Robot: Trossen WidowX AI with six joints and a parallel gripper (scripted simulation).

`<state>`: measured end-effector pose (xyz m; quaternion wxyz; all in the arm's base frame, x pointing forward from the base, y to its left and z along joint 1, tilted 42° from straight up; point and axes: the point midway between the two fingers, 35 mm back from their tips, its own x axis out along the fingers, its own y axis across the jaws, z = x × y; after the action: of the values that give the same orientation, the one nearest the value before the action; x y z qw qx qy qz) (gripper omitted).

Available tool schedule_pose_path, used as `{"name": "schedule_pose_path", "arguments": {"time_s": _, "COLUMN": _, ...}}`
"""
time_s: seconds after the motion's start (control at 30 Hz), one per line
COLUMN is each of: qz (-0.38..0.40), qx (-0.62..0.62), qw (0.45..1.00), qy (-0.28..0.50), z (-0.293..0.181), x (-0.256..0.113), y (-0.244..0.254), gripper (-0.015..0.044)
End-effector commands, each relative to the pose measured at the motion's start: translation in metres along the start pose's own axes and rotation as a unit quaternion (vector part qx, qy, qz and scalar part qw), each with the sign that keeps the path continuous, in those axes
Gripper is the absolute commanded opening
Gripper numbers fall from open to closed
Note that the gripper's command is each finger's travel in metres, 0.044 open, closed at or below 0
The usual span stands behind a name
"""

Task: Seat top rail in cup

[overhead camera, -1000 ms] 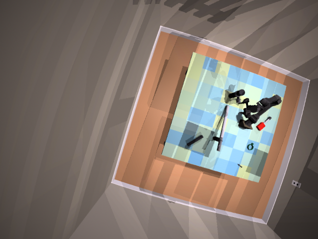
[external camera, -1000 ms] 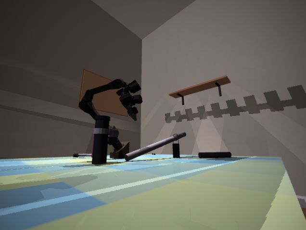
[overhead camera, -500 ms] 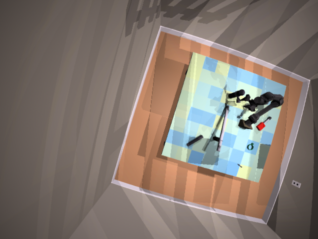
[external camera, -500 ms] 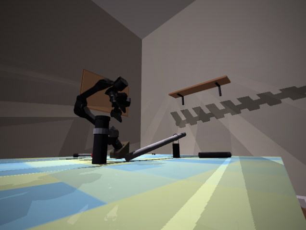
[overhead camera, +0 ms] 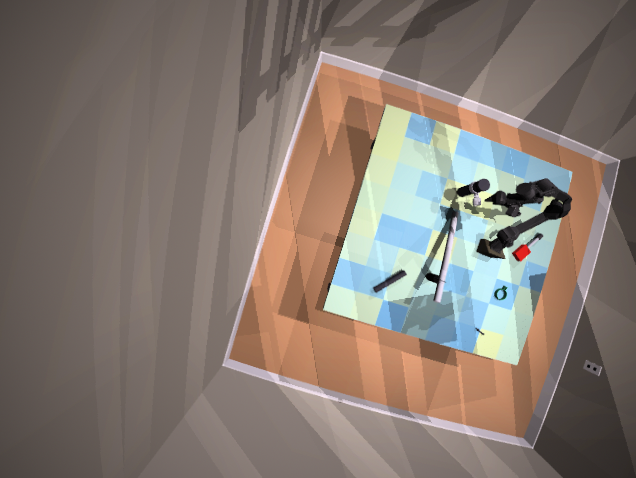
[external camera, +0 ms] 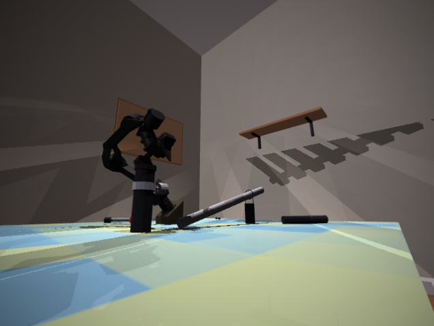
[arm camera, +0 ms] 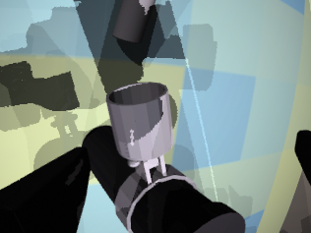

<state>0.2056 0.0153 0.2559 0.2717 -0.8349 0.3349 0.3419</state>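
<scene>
The big post [overhead camera: 466, 189] [external camera: 141, 210] [arm camera: 98, 146] stands upright, its brace band [external camera: 142, 185] high near the cap. The pale rail-end cup [overhead camera: 477, 200] [external camera: 162, 187] [arm camera: 140, 122] hangs on the band's side, its mouth empty and facing the rail's side. The rail [overhead camera: 446, 256] [external camera: 224, 203] [arm camera: 133, 24] slopes through the wire loop of the small post [external camera: 250, 213]; its lower, dark end is down at the table, outside and below the cup. My gripper [external camera: 157, 159] [arm camera: 198, 150] is open and empty above the post and cup, apart from the rail.
The robot base [overhead camera: 491, 250] stands to the right of the rail in the top view, with a red-headed mallet [overhead camera: 521, 252] and a green ring [overhead camera: 500, 293] further right. A dark rod [overhead camera: 389, 281] [external camera: 304, 219] lies left of the rail. A small dark piece [overhead camera: 479, 331] lies near the table edge.
</scene>
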Motion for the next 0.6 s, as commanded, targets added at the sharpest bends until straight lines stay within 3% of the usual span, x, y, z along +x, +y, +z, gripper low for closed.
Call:
{"name": "schedule_pose_path", "arguments": {"time_s": 0.0, "qz": -0.002, "qx": -0.041, "qw": 0.999, "qy": -0.003, "z": -0.002, "x": -0.001, "y": 0.005, "gripper": 0.044}}
{"name": "schedule_pose_path", "arguments": {"time_s": 0.17, "qz": -0.002, "qx": -0.041, "qw": 0.999, "qy": -0.003, "z": -0.002, "x": 0.0, "y": 0.006, "gripper": 0.044}}
{"name": "schedule_pose_path", "arguments": {"time_s": 0.43, "qz": -0.003, "qx": -0.041, "qw": 0.999, "qy": -0.002, "z": -0.005, "x": 0.04, "y": 0.029, "gripper": 0.044}}
{"name": "schedule_pose_path", "arguments": {"time_s": 0.57, "qz": -0.003, "qx": -0.041, "qw": 0.999, "qy": -0.002, "z": -0.005, "x": 0.041, "y": 0.03, "gripper": 0.044}}
